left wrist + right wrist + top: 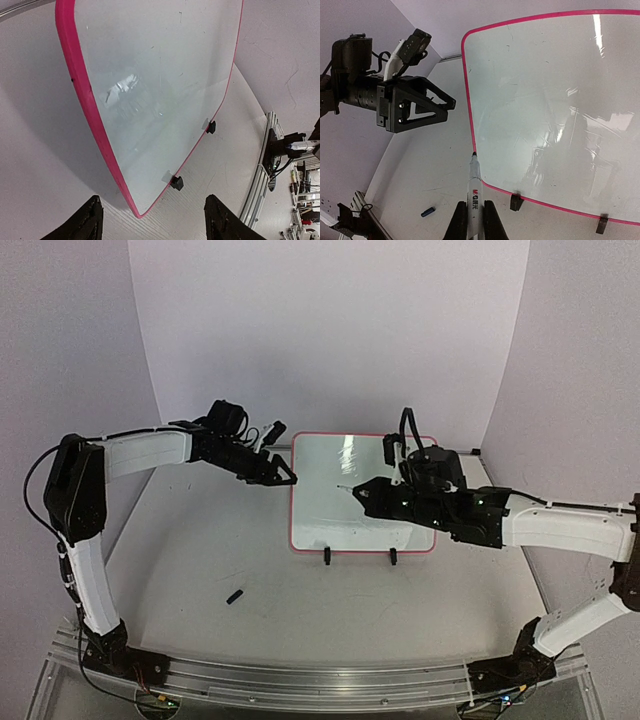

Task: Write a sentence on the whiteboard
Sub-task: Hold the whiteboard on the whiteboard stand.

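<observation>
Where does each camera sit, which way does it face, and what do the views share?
Top external: above and behind the arm bases, looking down on the table; both arms, left gripper and right gripper show.
Left wrist: on the left arm, facing across the whiteboard from its left edge; its own parted fingertips and the right arm's base show.
Right wrist: on the right arm, facing the whiteboard's near-left corner; its fingers clamp a marker.
Shared: all three see the whiteboard.
</observation>
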Robot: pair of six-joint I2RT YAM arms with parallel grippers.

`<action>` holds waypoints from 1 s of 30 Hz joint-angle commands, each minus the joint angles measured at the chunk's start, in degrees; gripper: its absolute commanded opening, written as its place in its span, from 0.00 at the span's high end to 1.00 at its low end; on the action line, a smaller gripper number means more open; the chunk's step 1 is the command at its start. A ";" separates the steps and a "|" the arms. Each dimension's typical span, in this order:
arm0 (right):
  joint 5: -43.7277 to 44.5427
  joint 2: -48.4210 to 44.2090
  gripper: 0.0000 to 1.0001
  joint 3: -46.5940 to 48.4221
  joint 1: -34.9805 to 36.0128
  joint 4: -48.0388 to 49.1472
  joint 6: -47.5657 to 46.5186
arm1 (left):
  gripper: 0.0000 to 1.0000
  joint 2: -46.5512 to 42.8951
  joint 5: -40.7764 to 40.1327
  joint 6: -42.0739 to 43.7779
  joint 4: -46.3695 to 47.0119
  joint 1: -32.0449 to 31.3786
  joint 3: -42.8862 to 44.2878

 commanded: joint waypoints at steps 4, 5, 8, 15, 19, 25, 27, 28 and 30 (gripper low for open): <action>-5.60 4.23 1.00 4.07 -4.00 7.24 -1.14 | 0.35 6.04 2.53 3.08 1.79 1.08 7.35; -6.66 4.73 1.00 4.22 -4.32 7.71 -1.04 | 0.36 6.64 2.07 3.34 1.65 1.13 7.91; -8.98 5.99 1.00 4.92 -5.04 9.16 -1.34 | 0.41 7.76 2.07 4.01 1.76 1.76 8.84; -10.22 9.73 1.00 7.41 -5.75 9.87 -1.95 | 0.56 9.59 6.79 5.59 2.89 2.85 10.25; -8.53 11.70 1.00 9.21 -5.74 9.87 -3.45 | 0.63 10.43 10.64 6.01 3.30 2.85 10.45; -6.89 15.13 1.00 13.01 -5.69 9.23 -4.92 | 0.71 10.92 12.34 7.72 3.34 2.80 10.36; -6.57 16.30 1.00 14.15 -5.66 9.08 -5.22 | 0.76 10.91 12.38 8.32 2.95 2.85 10.36; -6.41 16.86 1.00 14.79 -5.66 9.08 -5.34 | 0.78 10.77 12.40 8.73 2.79 2.83 10.11; -6.19 17.78 1.00 15.73 -5.62 9.08 -5.65 | 0.84 10.19 12.15 9.65 2.76 2.79 9.15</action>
